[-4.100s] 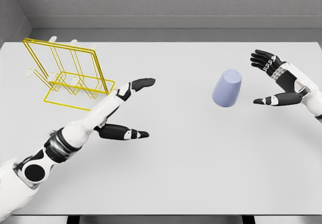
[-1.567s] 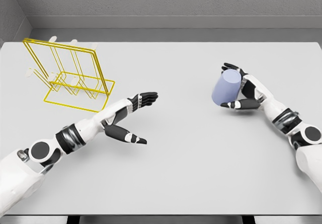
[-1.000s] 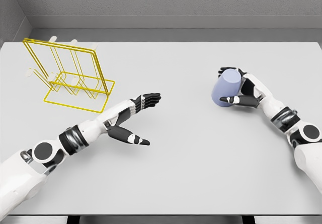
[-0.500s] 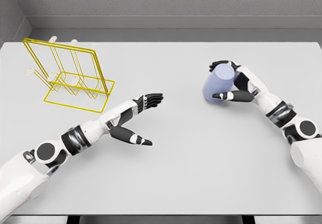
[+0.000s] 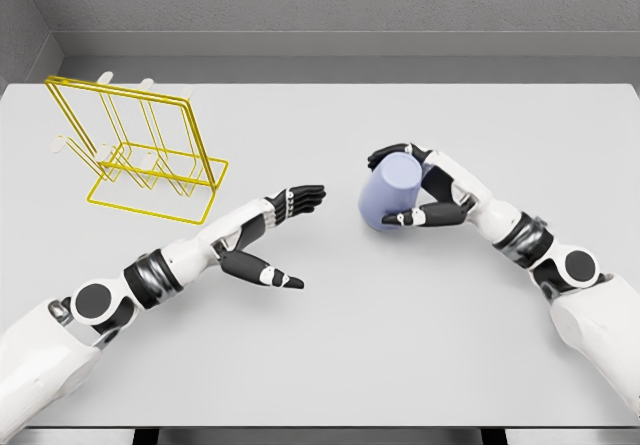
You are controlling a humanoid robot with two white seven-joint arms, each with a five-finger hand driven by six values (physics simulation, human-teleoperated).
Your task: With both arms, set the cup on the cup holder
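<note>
A pale lilac cup (image 5: 388, 194), tilted with its base up and to the right, sits near the middle of the white table (image 5: 330, 365). My right hand (image 5: 405, 185) is shut on the cup, fingers over its far side and thumb across its near side. My left hand (image 5: 285, 235) is open a short way left of the cup, fingers stretched toward it, thumb pointing down and right, nothing in it. The yellow wire cup holder (image 5: 135, 150) stands at the far left of the table, well away from my right hand.
A grey wall (image 5: 330, 5) runs behind the table's far edge. White pegs (image 5: 103, 77) stick up from the holder's top. The table's front edge lies close to my body.
My right hand closed on the cup and has carried it leftward toward the table's middle. My left hand has stayed almost in place, open.
</note>
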